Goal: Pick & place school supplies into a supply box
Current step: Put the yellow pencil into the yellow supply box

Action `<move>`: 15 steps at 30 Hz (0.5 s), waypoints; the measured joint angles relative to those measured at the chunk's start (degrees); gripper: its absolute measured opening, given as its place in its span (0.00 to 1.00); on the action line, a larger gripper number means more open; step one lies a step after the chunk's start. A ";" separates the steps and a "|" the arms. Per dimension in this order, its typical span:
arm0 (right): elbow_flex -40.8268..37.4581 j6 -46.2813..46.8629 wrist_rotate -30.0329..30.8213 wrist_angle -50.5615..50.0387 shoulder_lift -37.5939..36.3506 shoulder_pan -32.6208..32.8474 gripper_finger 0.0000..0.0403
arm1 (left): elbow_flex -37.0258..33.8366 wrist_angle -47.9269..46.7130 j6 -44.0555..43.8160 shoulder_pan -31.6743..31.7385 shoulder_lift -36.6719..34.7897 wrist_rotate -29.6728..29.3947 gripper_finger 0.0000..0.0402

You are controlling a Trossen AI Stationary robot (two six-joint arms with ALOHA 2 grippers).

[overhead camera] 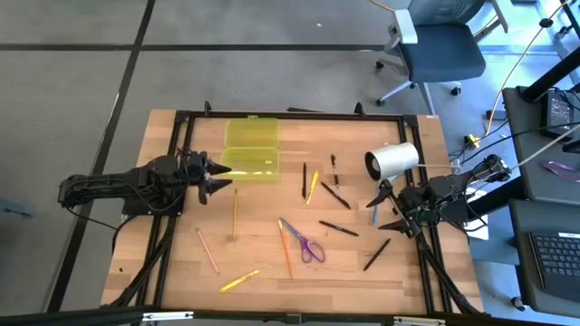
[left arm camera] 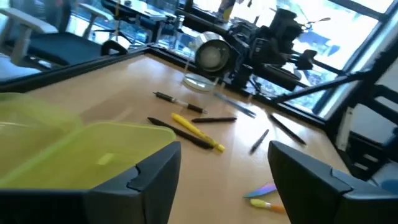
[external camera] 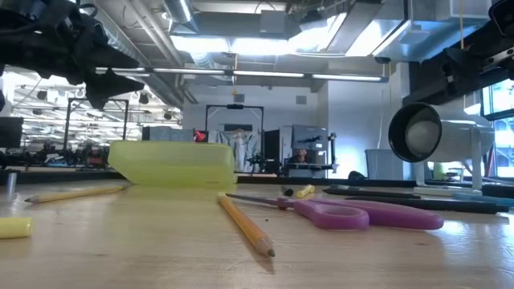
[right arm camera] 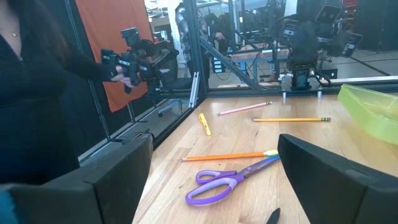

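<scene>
The yellow-green supply box (overhead camera: pixel 251 161) lies open at the table's far left, its lid (overhead camera: pixel 251 133) folded back. My left gripper (overhead camera: pixel 220 177) hovers open beside the box's near left corner, higher than the box (external camera: pixel 173 164), nothing between its fingers (left arm camera: pixel 146 180). Pens and pencils lie flat and scattered: a yellow pencil (overhead camera: pixel 235 215), an orange pencil (overhead camera: pixel 285 246), a yellow pen (left arm camera: pixel 196 132), and several black pens (overhead camera: pixel 335 195). Purple-handled scissors (overhead camera: pixel 308 244) lie at mid-table. My right gripper (overhead camera: pixel 385 206) waits open at the right, above the table.
A white cylinder (overhead camera: pixel 391 161) stands on a stand at the far right, next to my right arm. A pink pencil (overhead camera: pixel 207 251) and a yellow marker (overhead camera: pixel 238 282) lie near the front left. Black frame rails (overhead camera: pixel 172 226) run along the table's sides. A person's arm (right arm camera: pixel 37 68) shows beyond the table.
</scene>
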 joint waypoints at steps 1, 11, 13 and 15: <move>0.02 0.00 0.00 0.00 0.00 -0.02 0.87 | 0.00 -0.01 -0.10 0.00 0.00 -0.74 0.58; 0.02 -0.02 0.00 0.00 0.01 -0.02 0.87 | 0.00 0.04 -0.74 0.00 0.00 2.51 0.57; 0.01 -0.03 0.00 0.00 0.02 -0.02 0.87 | 0.00 0.27 -0.39 0.00 0.00 3.19 0.57; 0.02 -0.05 0.00 0.00 0.00 -0.01 0.87 | 0.20 0.74 0.90 0.00 0.29 3.44 0.56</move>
